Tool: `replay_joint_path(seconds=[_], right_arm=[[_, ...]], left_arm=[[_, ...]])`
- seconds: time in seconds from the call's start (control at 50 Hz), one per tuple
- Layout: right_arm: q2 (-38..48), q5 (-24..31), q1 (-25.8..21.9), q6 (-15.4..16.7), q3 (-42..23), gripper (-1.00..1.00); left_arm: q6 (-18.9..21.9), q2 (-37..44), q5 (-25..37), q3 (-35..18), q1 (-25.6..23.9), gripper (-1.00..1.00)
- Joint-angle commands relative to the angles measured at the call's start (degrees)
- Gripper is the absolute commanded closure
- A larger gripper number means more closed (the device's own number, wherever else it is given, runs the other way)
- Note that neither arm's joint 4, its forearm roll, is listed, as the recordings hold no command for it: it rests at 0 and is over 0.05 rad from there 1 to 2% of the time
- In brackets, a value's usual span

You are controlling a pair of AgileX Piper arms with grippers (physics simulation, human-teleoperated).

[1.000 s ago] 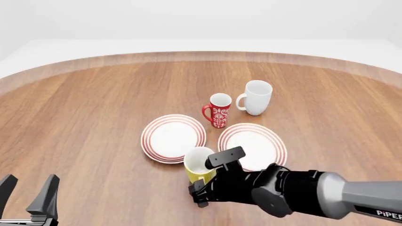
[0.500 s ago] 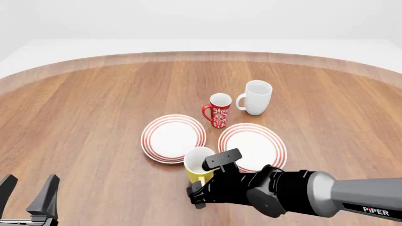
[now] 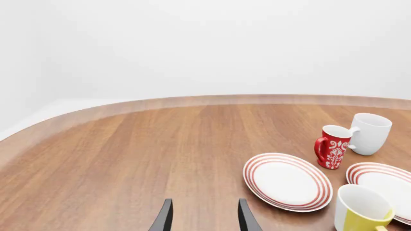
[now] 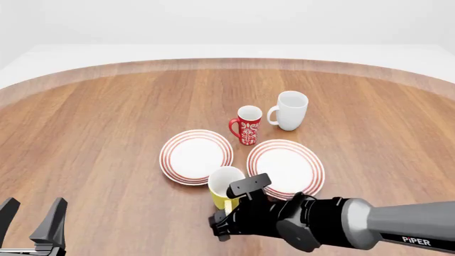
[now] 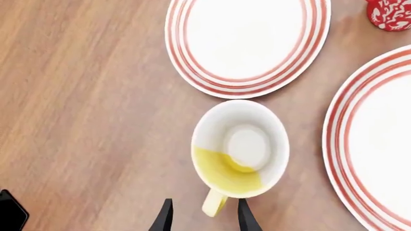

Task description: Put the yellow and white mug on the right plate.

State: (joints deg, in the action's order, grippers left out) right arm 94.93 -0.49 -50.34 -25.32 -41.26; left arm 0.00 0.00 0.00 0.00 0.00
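Observation:
The yellow and white mug (image 4: 225, 184) stands upright on the table just in front of the gap between the two plates, handle toward me. It also shows in the right wrist view (image 5: 241, 147) and the left wrist view (image 3: 361, 211). My right gripper (image 4: 227, 211) is open above the mug's near side, its fingers straddling the handle (image 5: 214, 204) without closing on it. The right plate (image 4: 286, 165) lies just right of the mug and bears nothing (image 5: 378, 144). My left gripper (image 4: 32, 221) is open and holds nothing at the near left.
The left plate (image 4: 196, 156) lies just behind and left of the mug. A red patterned mug (image 4: 248, 125) and a larger white mug (image 4: 290, 111) stand behind the plates. The right arm's grey forearm (image 4: 398, 224) crosses the near right.
My right gripper has moved a little nearer to me and lower at the mug's handle side. The mug and the left arm have not moved.

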Motion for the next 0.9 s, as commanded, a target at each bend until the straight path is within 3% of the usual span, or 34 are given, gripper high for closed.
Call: replay_joint_path(seconds=[0.02,0.2,0.22,0.9], right_arm=[[0.04,-0.23,-0.22,-0.11,-0.13,-1.0],[0.06,-0.3,-0.44,-0.08,-0.14,-1.0],[-0.03,-0.25,-0.35,0.11,-0.15,1.0],[-2.51,2.35,0.69,2.06,-1.7,1.0]], left_arm=[[0.0,0.0,0.0,0.0,0.0,-1.0],[0.0,0.0,0.0,0.0,0.0,-1.0],[0.0,0.0,0.0,0.0,0.0,-1.0],[0.0,0.0,0.0,0.0,0.0,-1.0]])
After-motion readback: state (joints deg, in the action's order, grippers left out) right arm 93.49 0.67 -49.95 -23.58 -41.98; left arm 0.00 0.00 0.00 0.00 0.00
